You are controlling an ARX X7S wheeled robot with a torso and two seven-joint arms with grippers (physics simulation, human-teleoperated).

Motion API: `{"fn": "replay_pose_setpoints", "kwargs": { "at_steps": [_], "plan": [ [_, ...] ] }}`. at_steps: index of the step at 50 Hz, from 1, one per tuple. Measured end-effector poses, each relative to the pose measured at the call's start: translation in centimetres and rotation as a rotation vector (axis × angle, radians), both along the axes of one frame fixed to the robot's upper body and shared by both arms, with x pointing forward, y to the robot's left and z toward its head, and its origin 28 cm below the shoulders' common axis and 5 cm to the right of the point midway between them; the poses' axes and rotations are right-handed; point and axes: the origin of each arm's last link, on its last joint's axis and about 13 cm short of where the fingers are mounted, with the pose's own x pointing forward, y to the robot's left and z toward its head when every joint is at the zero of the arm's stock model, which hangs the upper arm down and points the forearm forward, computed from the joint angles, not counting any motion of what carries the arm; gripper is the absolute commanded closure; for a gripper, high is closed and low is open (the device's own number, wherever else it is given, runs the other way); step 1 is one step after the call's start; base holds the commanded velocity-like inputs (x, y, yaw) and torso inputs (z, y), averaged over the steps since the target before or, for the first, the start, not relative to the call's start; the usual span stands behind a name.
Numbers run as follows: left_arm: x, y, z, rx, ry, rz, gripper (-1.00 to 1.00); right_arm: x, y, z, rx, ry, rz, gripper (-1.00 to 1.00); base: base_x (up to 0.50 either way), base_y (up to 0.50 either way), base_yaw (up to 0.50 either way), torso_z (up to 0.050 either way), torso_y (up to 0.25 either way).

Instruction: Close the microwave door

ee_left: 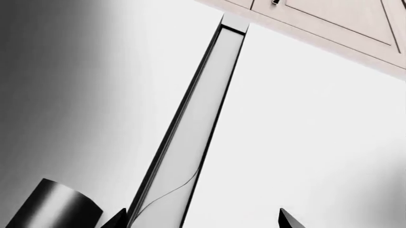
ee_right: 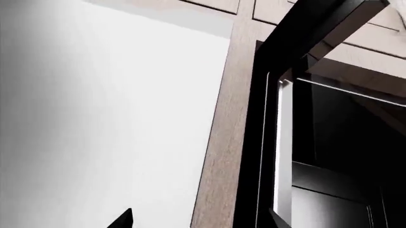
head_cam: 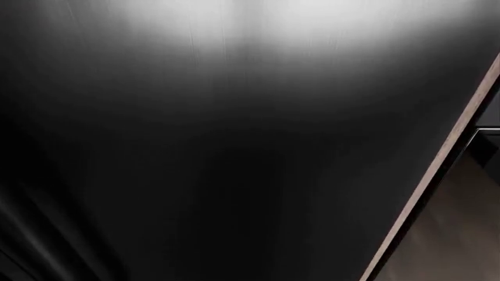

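The black microwave [ee_right: 343,142] shows in the right wrist view, set beside a wooden panel [ee_right: 222,156]. Its door [ee_right: 284,152] appears as a bright silver-edged strip standing out from the black frame, with the dark inside visible behind it. My right gripper [ee_right: 199,219] is open; only its two dark fingertips [ee_right: 123,219] show, spanning the wooden panel and the door's edge without visible contact. My left gripper [ee_left: 203,219] is open too, away from the microwave. In the head view only a dark corner of the microwave [head_cam: 486,140] shows.
A long flat silver strip between two panels runs between the left fingertips [ee_left: 288,219], close to one of them. Light wood cabinets [ee_left: 343,23] lie beyond. A dark brushed surface [head_cam: 195,146] fills the head view, edged by a wooden strip [head_cam: 437,170].
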Motion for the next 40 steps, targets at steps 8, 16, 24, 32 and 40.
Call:
{"fn": "replay_pose_setpoints", "kwargs": {
  "at_steps": [8,16,24,32,40],
  "plan": [
    [0.0,0.0,0.0,0.001,0.000,-0.001,-1.00,0.2,-0.5,0.7,0.058,0.000,0.048,-1.00,0.00,0.00,0.00,0.001,0.000],
    [-0.1,-0.1,-0.1,0.003,-0.001,-0.003,-1.00,0.5,-1.0,1.1,0.097,0.003,0.072,-1.00,0.00,0.00,0.00,0.000,0.000],
    [-0.1,-0.1,-0.1,0.005,-0.001,-0.004,-1.00,1.0,-1.5,1.3,0.123,0.011,0.078,-1.00,0.00,0.00,0.00,0.000,0.000],
    [-0.1,-0.1,-0.2,0.007,0.000,-0.005,-1.00,1.5,-1.9,1.3,0.141,0.022,0.071,-1.00,0.00,0.00,0.00,0.000,0.000],
    [-0.1,-0.2,-0.2,0.008,0.001,-0.006,-1.00,1.8,-2.4,1.2,0.151,0.031,0.057,-1.00,0.00,0.00,0.00,0.000,0.000]
  ]
}}
